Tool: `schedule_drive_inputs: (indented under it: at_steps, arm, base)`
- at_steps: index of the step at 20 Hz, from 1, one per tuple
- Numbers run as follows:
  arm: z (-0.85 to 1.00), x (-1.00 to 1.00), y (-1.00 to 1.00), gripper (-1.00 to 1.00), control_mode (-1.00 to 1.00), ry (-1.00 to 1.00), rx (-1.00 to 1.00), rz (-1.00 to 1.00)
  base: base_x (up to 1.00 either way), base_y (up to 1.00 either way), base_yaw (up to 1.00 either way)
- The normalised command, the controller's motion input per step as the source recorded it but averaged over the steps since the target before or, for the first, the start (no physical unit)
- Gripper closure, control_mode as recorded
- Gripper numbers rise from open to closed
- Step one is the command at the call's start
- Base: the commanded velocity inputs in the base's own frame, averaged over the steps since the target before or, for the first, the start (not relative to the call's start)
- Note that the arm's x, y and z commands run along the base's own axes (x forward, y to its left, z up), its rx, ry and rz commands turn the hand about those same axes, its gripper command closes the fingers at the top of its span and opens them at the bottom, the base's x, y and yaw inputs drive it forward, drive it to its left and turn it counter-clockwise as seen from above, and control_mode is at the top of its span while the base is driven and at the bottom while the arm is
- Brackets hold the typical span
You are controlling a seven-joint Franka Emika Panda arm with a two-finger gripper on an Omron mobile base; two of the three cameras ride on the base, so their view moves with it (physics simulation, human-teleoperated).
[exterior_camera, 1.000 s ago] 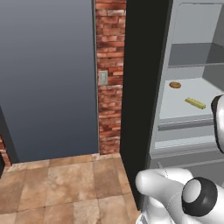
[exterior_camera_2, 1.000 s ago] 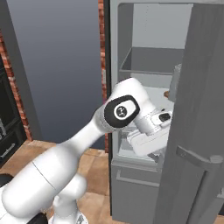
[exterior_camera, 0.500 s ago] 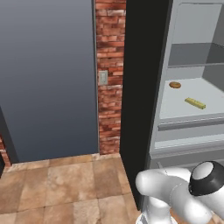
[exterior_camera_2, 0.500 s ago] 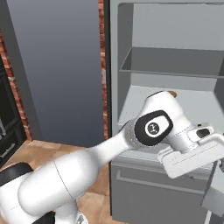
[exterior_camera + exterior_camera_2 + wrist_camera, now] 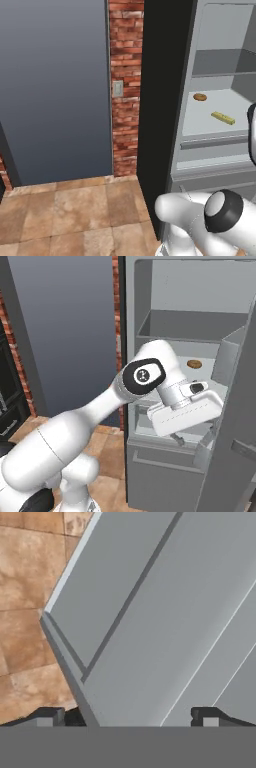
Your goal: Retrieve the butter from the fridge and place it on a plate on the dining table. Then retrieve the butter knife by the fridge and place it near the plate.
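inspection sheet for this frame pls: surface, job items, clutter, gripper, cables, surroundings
surface: fridge stands open; pale shelf inside carries the food.
job's things: butter lies flat on that shelf, untouched. Plate, knife and table: nothing seen.
clutter: small round brown food item farther back on the same shelf, apart from the butter.
grippers: gripper has its jaws wide open and empty, pointing down over grey fridge panels and floor; it hangs low in front of the fridge, below the shelf.
cables: nothing seen.
surroundings: brick pillar with a wall switch, dark grey wall panel, brown tiled floor.
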Motion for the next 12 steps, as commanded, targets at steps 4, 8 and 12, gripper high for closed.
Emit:
schedule_drive_inputs:
  at_steps: [4, 8, 12]
  arm:
    - [0.24, 0.13, 0.95, -1.0, -1.0, -0.11, 0.02, 0.0]
    - [0.09, 0.0, 0.46, -1.0, -1.0, -0.11, 0.05, 0.0]
    - [0.01, -0.33, -0.72, -1.0, -1.0, -0.01, 0.06, -0.04]
  base:
    - [0.0, 0.0, 0.0]
    - [0.0, 0.0, 0.0]
    - [0.0, 0.0, 0.0]
